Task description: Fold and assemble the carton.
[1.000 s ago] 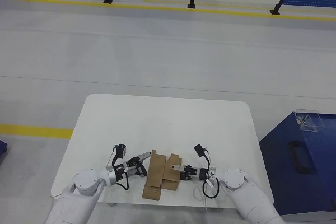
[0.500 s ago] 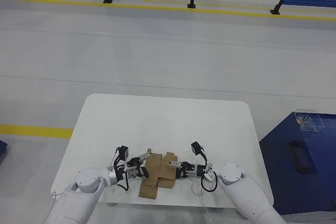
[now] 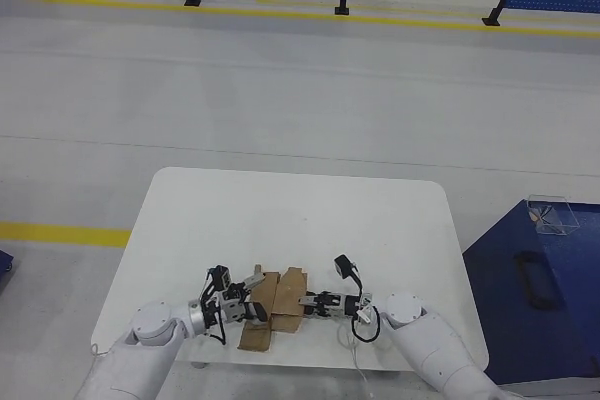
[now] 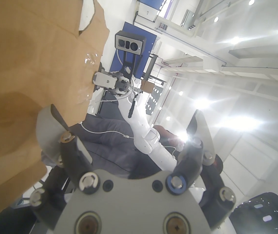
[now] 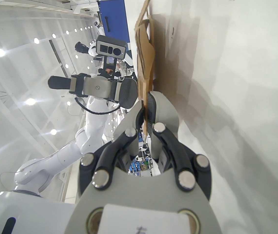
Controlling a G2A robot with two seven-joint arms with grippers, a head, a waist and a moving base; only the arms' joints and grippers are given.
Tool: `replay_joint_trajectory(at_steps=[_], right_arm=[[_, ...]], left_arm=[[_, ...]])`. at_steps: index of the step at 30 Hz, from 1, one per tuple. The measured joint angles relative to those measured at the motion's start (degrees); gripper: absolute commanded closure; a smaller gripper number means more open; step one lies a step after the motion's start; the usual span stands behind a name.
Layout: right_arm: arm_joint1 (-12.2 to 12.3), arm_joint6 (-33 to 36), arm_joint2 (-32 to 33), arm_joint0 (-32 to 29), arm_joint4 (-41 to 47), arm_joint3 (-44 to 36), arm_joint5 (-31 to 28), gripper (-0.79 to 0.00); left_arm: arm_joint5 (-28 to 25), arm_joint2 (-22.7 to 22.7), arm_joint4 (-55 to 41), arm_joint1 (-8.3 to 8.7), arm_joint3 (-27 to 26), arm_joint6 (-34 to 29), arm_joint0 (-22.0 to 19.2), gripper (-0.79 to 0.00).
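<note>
A flattened brown carton [image 3: 278, 292] lies near the front edge of the white table [image 3: 280, 210], with part of it raised off the surface. My right gripper [image 3: 306, 303] is shut on the carton's right edge; the right wrist view shows that edge [image 5: 145, 54] pinched between the fingers of the right gripper [image 5: 145, 109]. My left gripper [image 3: 248, 308] stands wide open at the carton's left side. In the left wrist view one finger [image 4: 48, 122] rests against the cardboard [image 4: 31, 49], and the other finger [image 4: 200, 132] is well apart from it.
The carton sits close to the table's front edge [image 3: 290, 362], with bare table behind it. A blue cabinet [image 3: 540, 290] with a clear box [image 3: 552, 213] on top stands off the table to the right.
The right gripper has drawn closer to the left one and shifted left. The carton moved left with the right gripper and went from lying flat to bulging partly upward.
</note>
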Motion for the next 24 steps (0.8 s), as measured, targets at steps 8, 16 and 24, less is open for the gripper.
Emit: replay_joint_trajectory(at_steps=[8,16,24], right_arm=[[0.97,3.65,4.05,0.41,3.51,-2.07,-11.59,0.0],[7.64,10.42,18.71,-10.14,4.4,-32.4,-11.59,0.0],[10.95,10.35,30.91,-24.83,1.74,-70.8,-0.75,0.0]], left_arm=[[-8.87,-9.21,-10.69,1.52,-4.65,-2.5,5.4,-0.785],[-11.77,-11.33,-8.95,1.94,-8.63,3.5,10.93,-0.785],[-11.83,-11.39,-9.01,1.95,-8.58,3.42,10.87,-0.785]])
